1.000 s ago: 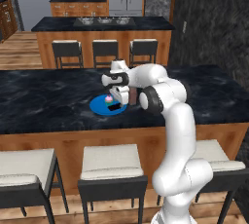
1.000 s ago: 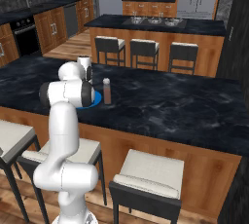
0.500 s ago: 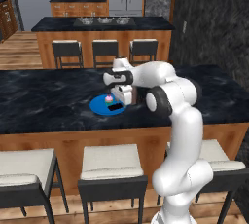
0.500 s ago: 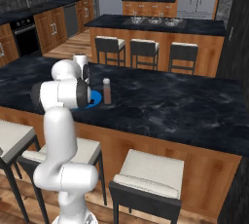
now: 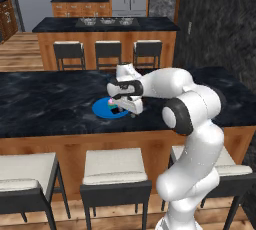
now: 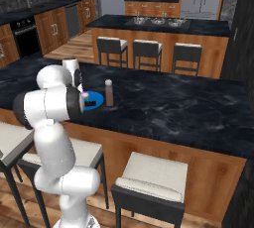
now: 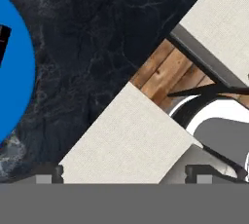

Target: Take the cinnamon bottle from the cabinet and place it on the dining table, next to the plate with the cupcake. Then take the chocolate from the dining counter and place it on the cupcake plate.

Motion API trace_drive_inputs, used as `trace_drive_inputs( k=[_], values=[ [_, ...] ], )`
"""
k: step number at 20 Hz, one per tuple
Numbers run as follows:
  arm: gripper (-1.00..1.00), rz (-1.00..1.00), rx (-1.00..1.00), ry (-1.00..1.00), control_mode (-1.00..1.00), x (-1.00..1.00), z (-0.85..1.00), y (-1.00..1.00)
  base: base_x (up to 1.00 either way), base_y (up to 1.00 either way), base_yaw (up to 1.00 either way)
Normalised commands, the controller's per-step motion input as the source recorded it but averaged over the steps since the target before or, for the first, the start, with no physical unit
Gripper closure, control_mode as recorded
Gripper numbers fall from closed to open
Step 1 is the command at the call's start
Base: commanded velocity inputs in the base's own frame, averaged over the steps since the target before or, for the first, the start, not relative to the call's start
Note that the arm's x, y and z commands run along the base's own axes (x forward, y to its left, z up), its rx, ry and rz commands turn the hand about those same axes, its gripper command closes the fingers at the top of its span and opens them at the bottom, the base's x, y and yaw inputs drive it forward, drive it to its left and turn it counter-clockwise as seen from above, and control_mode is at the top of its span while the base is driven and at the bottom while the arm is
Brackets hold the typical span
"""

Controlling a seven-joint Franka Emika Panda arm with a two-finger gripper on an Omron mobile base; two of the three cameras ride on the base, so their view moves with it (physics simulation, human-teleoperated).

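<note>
Nearest the base, cream-cushioned dark-framed stools (image 5: pixel 116 170) stand tucked under the front edge of the black marble counter (image 5: pixel 45 106), over a wooden floor. In the hand view two of these cushions cross the picture beside the counter's front edge, and the two small dark fingertips (image 7: pixel 54 172) sit far apart at the bottom, so the jaws are wide open with nothing between them.

The white arm's gripper (image 5: pixel 126 105) hovers well above the counter, drawn back toward the front edge from the round blue plate (image 5: pixel 106 109), which lies a little back from the counter's front edge. On the plate sit the pink-topped cupcake (image 5: pixel 111 102) and the dark flat chocolate bar (image 6: pixel 91 104); the hand view shows the bar's corner (image 7: pixel 3 43) lying on the blue surface. The brown cinnamon bottle with a pale cap (image 6: pixel 108 92) stands upright on the counter just beside the plate, apart from its rim.

Compared with a second ago, the elbow has swung out toward the front edge and the wrist has drawn back from over the plate's middle; plate and bottle have not moved.

To the bottle's right the counter runs bare to its far right corner. Beyond the back edge stand three dark stools (image 6: pixel 145 52) against a second wooden island (image 6: pixel 163 36).
</note>
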Motion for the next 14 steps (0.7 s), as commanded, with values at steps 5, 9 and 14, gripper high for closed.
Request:
trace_drive_inputs(
  k=[5,9,14],
  values=[
    [-1.0,0.39,0.0,-0.11,-1.0,-0.77,0.2,-0.13,0.0,0.0,0.0],
    [-1.0,0.4,0.0,-0.03,-1.0,-0.71,0.29,-0.19,0.0,0.0,0.0],
    [-1.0,0.4,0.0,-0.05,-1.0,-0.78,0.27,-0.19,0.0,0.0,0.0]
  ],
)
